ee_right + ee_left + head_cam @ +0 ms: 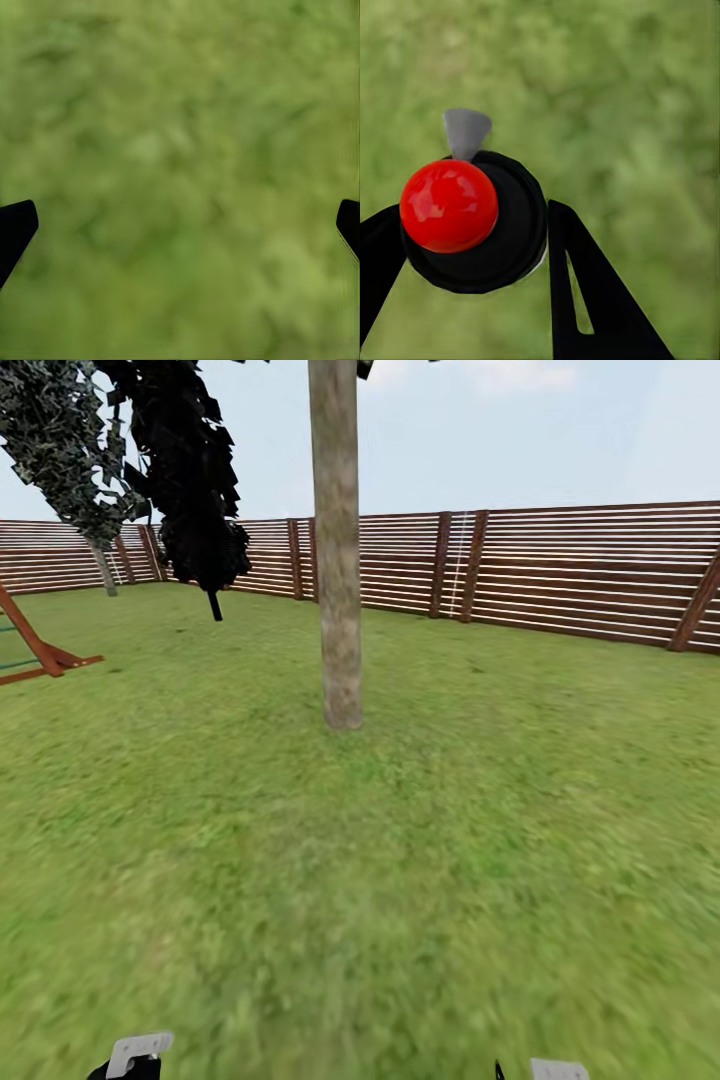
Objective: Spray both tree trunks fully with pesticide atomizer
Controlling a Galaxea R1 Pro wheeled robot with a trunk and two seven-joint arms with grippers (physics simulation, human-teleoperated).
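The left hand [472, 240] is clamped on the pesticide atomizer [472, 221], red knob and grey nozzle showing between its black fingers, blurred grass beneath. The right hand [180, 225] holds nothing, fingers spread wide apart over the floor [450, 880]. Well ahead of both hands stands the tree trunk [337, 560] with open lawn between, the slatted fence [580, 570] beyond, a second tree [103, 567] and a red wooden frame [40, 650] far left

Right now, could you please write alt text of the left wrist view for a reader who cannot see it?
The left pincer is shut on the pesticide atomizer, seen from above: a round black body with a glossy red knob and a small grey nozzle. Its two black fingers press either side of it, with blurred green grass beneath.
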